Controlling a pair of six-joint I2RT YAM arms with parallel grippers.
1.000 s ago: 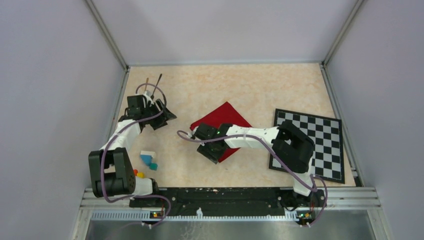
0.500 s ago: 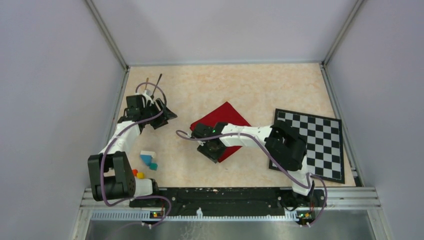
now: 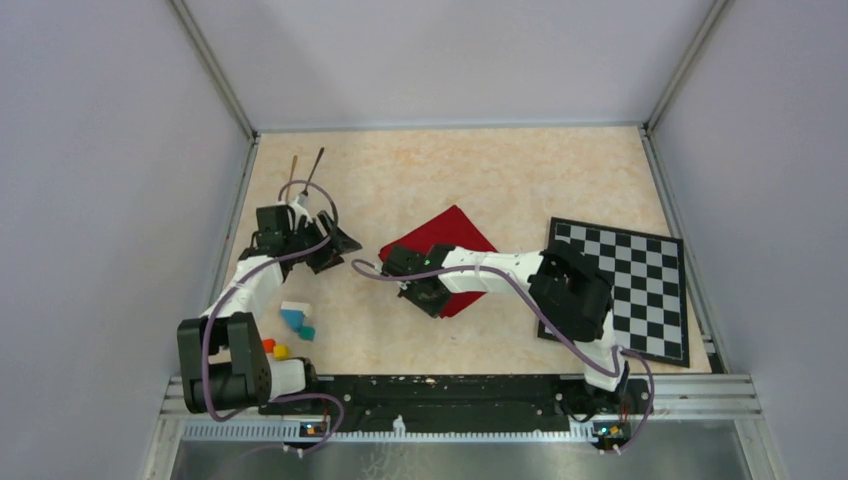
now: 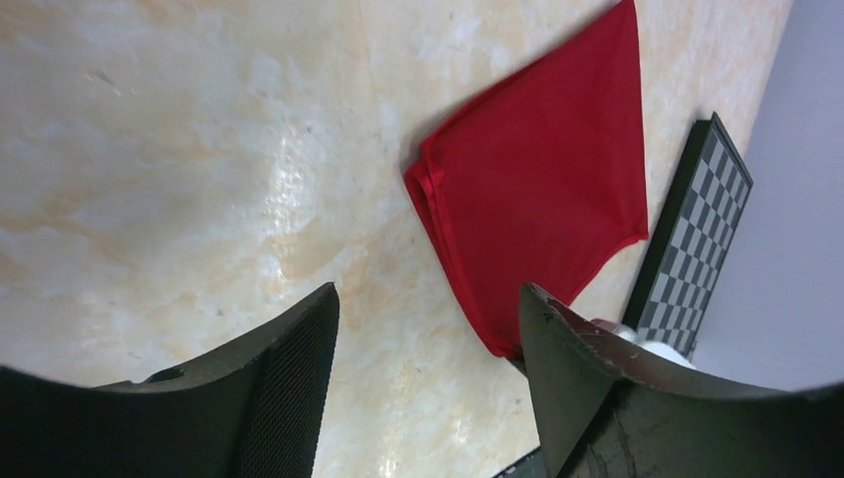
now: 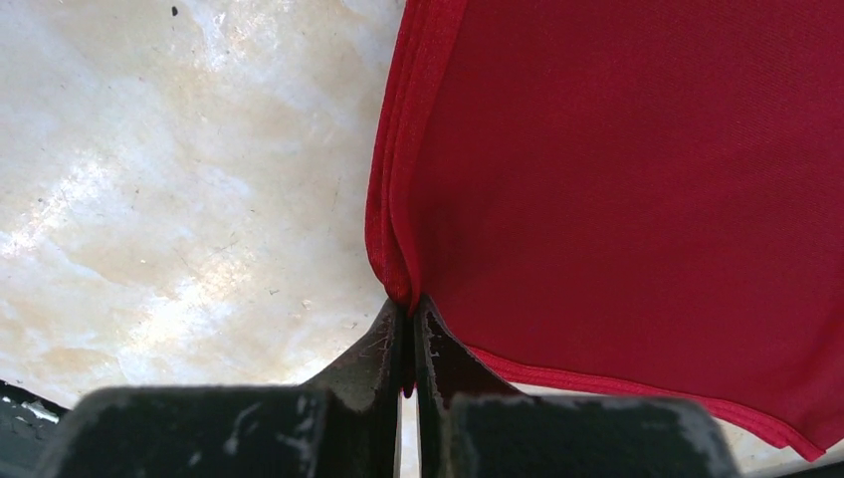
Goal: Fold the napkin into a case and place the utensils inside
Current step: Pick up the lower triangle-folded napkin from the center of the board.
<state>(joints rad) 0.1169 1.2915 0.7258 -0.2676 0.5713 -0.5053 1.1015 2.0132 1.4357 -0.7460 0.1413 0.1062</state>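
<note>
**Near corner pinched: carry the fold low and straight**

My right gripper (image 5: 410, 327) is pressed together on the nearest corner of the napkin (image 5: 637, 169), just where the doubled edge meets the hem. The wrist view shows more than one layer along that edge. I can't tell whether the tips hold all of them or only the top one.

The napkin lies flat on the table (image 3: 520, 170) near the middle, turned like a diamond. My right arm crosses its near-right part. It is close to the mat (image 3: 640, 285) but, as far as I can see, not touching it. My left gripper (image 4: 428, 304) hangs spread and empty over bare table, left of the cloth. The two spoons (image 3: 305, 167) lie side by side at the far left, well apart from the napkin.

I take the step in hand to be the next fold towards a narrow case. I'd do it like this:

- Lift just enough for the corner to clear the cloth beneath.
- Sweep it across in a low arc, keeping slight tension so the crease runs straight.
- Watch the top view for the whole napkin dragging along. If it does, bring the left gripper down to pin the far-left edge.
- Line the carried corner up with the edge under it before letting go.

The pinch looks shallow, so I'd move slowly. I'd also leave one short end open for the spoons.
</note>
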